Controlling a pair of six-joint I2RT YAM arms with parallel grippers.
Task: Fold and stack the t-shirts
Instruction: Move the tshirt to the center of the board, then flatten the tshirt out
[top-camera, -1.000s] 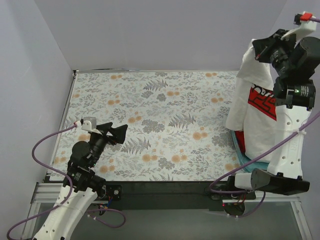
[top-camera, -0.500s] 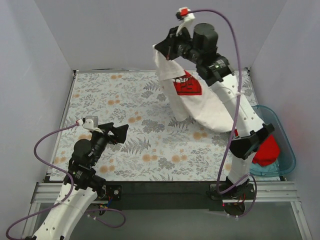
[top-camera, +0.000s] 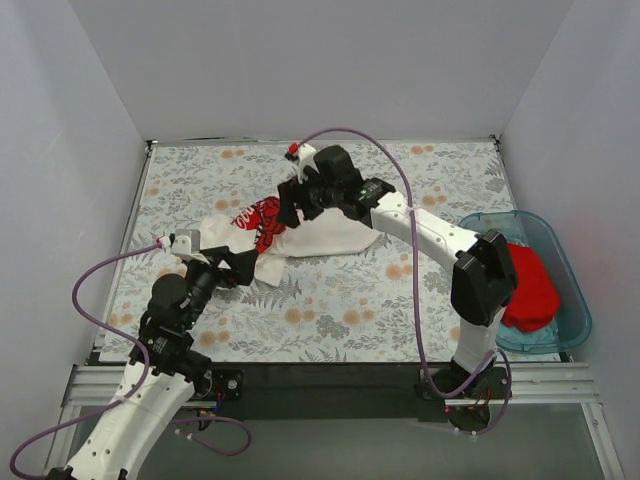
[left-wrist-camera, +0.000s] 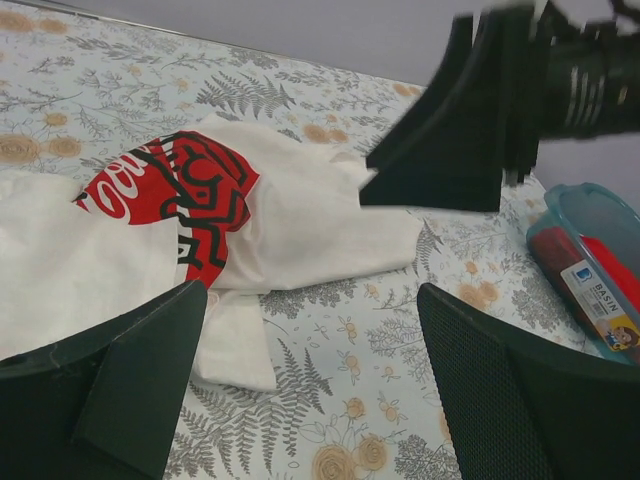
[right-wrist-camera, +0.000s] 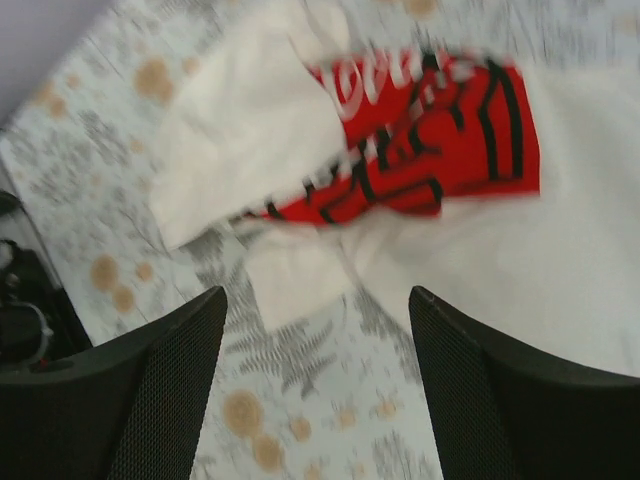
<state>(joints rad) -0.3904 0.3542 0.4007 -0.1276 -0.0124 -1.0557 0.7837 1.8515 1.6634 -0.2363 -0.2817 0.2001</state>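
The white t-shirt (top-camera: 320, 236) with its red-and-white print (top-camera: 262, 220) lies crumpled on the floral table, left of centre. My right gripper (top-camera: 292, 203) hovers well above it, open and empty; in the right wrist view the right gripper (right-wrist-camera: 315, 300) looks down on the white t-shirt (right-wrist-camera: 560, 270) and the table. My left gripper (top-camera: 237, 266) stands open at the shirt's near edge. In the left wrist view the left gripper (left-wrist-camera: 310, 297) frames bare table and the edge of the white t-shirt (left-wrist-camera: 310, 215). The red t-shirt (top-camera: 530, 290) sits bunched in the tub.
A translucent blue tub (top-camera: 578, 310) stands at the table's right edge, seen with a label in the left wrist view as the tub (left-wrist-camera: 560, 215). The right arm's forearm (top-camera: 420, 228) stretches across the middle of the table. Grey walls close in the back and sides.
The right arm swung from over the tub to the table's middle with the white t-shirt, lowered and opened; the shirt now lies on the table. The left arm barely moved.
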